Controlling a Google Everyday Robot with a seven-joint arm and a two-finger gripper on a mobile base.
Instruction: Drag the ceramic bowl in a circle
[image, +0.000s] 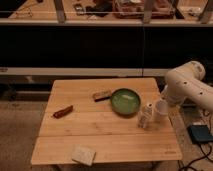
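Ceramic bowl (125, 101) sits on the wooden table (100, 134); tool (145, 116) up above the table by the white cup, fingers apart.

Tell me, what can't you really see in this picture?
- The gripper: camera view, at the end of the arm beside the white cup, at the table's right edge; it blends into the arm.
- The small pale thing left of the cup: too blurry to name.
- The brown thing left of the green bowl: too blurry to name.
- The shelf clutter at the top: cut off by the picture's edge.
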